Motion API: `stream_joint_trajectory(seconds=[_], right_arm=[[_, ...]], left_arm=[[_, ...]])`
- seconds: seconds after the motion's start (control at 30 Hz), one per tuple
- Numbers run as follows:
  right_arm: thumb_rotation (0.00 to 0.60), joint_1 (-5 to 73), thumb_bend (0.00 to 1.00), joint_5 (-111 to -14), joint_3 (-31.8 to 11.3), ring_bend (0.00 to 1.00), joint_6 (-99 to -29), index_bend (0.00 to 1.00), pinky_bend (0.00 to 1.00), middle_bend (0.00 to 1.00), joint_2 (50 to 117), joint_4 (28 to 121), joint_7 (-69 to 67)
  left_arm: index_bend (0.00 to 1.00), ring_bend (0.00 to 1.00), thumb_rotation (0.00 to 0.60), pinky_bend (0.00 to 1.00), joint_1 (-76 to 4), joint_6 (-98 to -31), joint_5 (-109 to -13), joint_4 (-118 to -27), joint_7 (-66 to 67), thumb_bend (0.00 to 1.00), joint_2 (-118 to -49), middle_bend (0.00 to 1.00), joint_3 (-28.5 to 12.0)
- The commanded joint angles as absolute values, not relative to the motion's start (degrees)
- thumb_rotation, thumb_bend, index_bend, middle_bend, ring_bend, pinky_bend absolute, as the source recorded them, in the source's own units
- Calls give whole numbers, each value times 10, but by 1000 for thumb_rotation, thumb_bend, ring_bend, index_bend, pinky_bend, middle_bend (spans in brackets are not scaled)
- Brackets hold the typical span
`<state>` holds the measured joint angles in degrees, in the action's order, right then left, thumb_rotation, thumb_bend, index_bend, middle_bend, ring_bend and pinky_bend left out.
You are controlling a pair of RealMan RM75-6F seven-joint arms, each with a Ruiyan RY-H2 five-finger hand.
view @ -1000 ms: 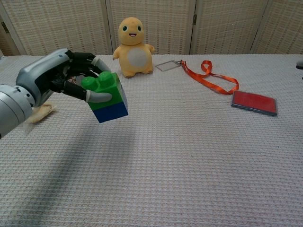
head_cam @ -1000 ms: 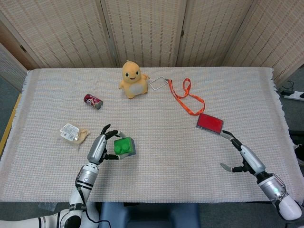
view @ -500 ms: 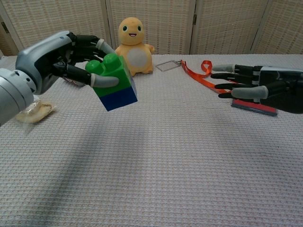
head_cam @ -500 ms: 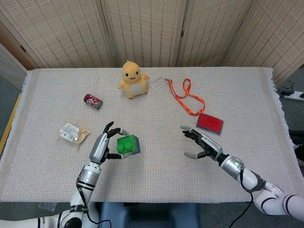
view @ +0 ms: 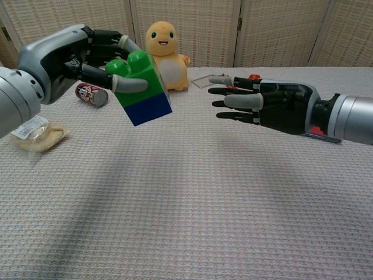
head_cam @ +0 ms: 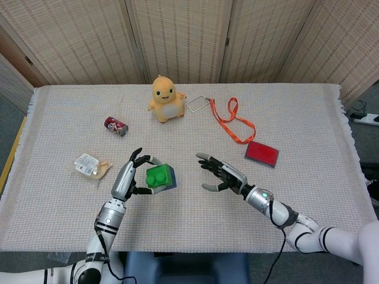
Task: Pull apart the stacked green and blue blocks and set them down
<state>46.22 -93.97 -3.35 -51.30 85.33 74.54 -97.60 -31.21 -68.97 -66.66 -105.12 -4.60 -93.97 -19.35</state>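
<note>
Right robot hand (view: 247, 102) has swept in, fingers spread and empty, near the green block (view: 135, 79) stacked on the blue block (view: 150, 108), gripped above the tabletop (head_cam: 195, 219) by the left robot hand (view: 70, 61) — separation looks imminent.

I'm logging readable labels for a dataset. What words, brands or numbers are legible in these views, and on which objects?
No text can be read in either view.
Small red soda can: white markings, too blurred to read.
Clear plastic snack packet: printed label, too small to read.
Flat red card holder: no lettering visible.
Stacked green and blue blocks in the left hand: plain, no print.
</note>
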Motion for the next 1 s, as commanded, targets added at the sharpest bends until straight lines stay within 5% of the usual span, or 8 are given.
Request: stream_joint_trajectory(seconds=[0.03,1.0], right_arm=[[600,484,329,-920,-49,0,-495,26,0,0,867,751,-971],[600,540,329,-887,-58,0,-450,33,0,0,921,742,-933]], left_arm=[[661,363,600,0,-312,-689,-667,-1052,-50,361,-940,819,-191],[659,363,600,0,-343,-670,-665,-1017,-66,362,-958,819,-197]])
